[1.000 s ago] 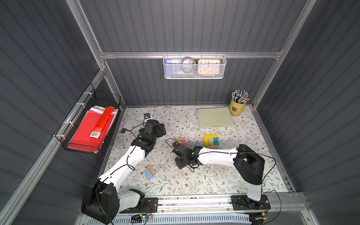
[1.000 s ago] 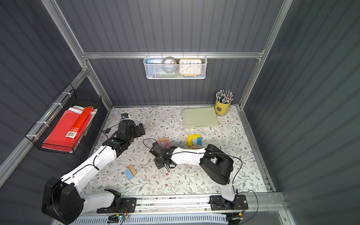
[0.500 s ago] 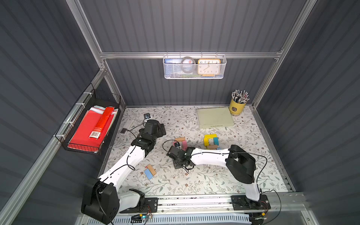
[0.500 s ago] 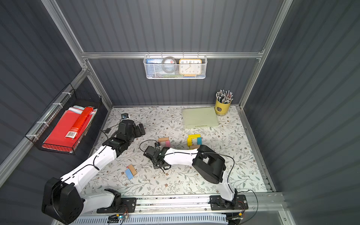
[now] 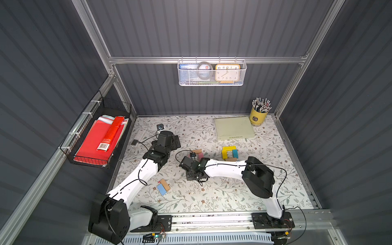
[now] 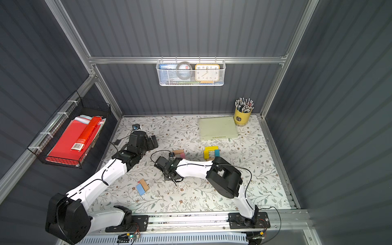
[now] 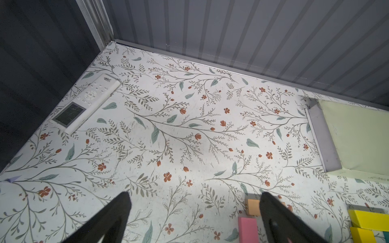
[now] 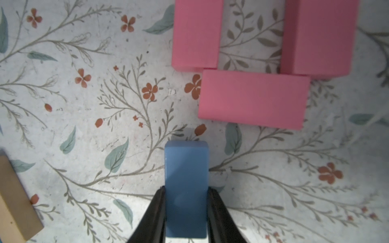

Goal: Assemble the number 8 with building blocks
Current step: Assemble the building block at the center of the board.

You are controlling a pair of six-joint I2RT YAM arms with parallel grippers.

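In a top view: pink-tan group (image 5: 198, 153) mid-table, yellow-teal cluster (image 5: 229, 152) nearby, blue-tan pair (image 5: 163, 186) well apart.
Left wrist: left gripper (image 7: 194, 196) spread wide, empty.
Right wrist: right gripper (image 8: 186, 190) clamped on blue block (image 8: 186, 166), near three pink blocks (image 8: 251, 97).

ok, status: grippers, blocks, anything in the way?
Left gripper open, empty. Right gripper shut on blue rectangular wooden block. Three pink rectangular blocks form a U near it, not touching. Only floral mat between them.

Notebook (image 5: 233, 128) behind the blocks (image 5: 229, 147) — cup (image 5: 258, 115) beside it.
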